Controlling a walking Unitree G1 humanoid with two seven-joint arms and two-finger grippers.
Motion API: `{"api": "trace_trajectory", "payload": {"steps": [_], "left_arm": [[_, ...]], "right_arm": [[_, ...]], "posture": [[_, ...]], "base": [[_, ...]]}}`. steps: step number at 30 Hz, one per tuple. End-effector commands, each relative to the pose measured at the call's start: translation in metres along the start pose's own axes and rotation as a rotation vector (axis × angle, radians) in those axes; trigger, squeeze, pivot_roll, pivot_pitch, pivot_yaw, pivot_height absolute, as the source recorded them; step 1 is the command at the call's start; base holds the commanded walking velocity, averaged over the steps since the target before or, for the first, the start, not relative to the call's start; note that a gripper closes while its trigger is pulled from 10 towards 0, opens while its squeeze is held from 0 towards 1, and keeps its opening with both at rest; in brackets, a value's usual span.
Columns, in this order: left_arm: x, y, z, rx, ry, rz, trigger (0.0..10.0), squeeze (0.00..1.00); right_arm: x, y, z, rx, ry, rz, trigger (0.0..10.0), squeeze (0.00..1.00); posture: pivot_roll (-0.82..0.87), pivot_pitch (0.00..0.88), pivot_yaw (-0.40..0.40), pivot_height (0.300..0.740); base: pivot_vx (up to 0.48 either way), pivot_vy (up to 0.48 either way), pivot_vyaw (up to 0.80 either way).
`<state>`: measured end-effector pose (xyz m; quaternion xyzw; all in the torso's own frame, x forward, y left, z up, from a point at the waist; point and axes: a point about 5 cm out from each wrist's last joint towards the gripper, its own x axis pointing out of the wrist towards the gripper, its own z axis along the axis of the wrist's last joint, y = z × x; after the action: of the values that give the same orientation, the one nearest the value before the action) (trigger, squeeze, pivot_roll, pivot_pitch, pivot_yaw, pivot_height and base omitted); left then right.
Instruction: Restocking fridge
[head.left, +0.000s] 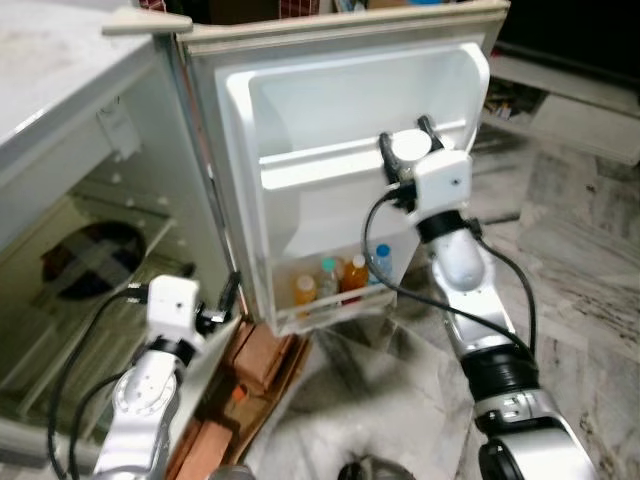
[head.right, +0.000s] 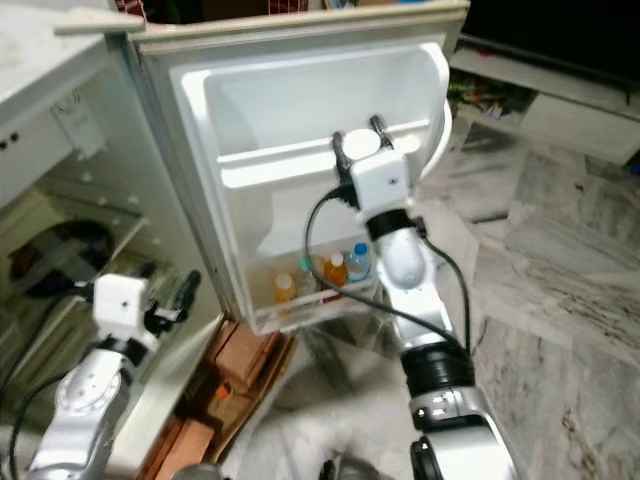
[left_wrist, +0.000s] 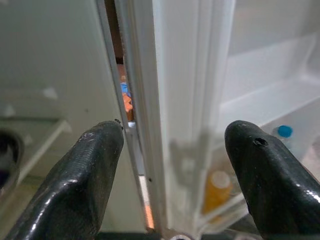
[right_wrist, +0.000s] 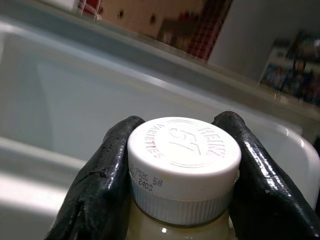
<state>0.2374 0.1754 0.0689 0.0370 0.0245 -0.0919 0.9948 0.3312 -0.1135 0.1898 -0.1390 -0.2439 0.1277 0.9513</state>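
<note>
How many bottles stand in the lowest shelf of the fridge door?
4, side by side in the bottom door shelf: a yellow-orange bottle, a green-capped bottle, an orange bottle and a blue-capped bottle. More may be hidden.

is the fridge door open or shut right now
Open. The fridge door is swung wide, its inner shelves facing the camera, with bottles in the bottom rack.

R claw (right_wrist: 182, 170) clamped on white-capped jar (right_wrist: 183, 167) | fridge door shelf (right_wrist: 60, 80) behind

"HEINZ 57 VARIETIES" on btl cap (right_wrist: 183, 155)
</note>
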Motion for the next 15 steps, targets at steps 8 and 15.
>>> {"api": "trace_trajectory", "payload": {"steps": [8, 15], "left_arm": [[0.002, -0.005, 0.001, -0.015, -0.006, -0.001, 10.0, 0.00], [0.001, -0.009, -0.001, -0.017, 0.001, -0.008, 10.0, 0.00]], "right_arm": [[0.021, -0.013, 0.050, -0.071, -0.222, -0.022, 10.0, 0.00], [0.024, -0.015, 0.059, -0.097, -0.258, -0.027, 10.0, 0.00]], "posture": [[0.11, 0.030, -0.027, 0.740], [0.11, 0.032, -0.027, 0.740]], "base": [[0.111, 0.000, 0.00], [0.000, 0.000, 0.00]]}}
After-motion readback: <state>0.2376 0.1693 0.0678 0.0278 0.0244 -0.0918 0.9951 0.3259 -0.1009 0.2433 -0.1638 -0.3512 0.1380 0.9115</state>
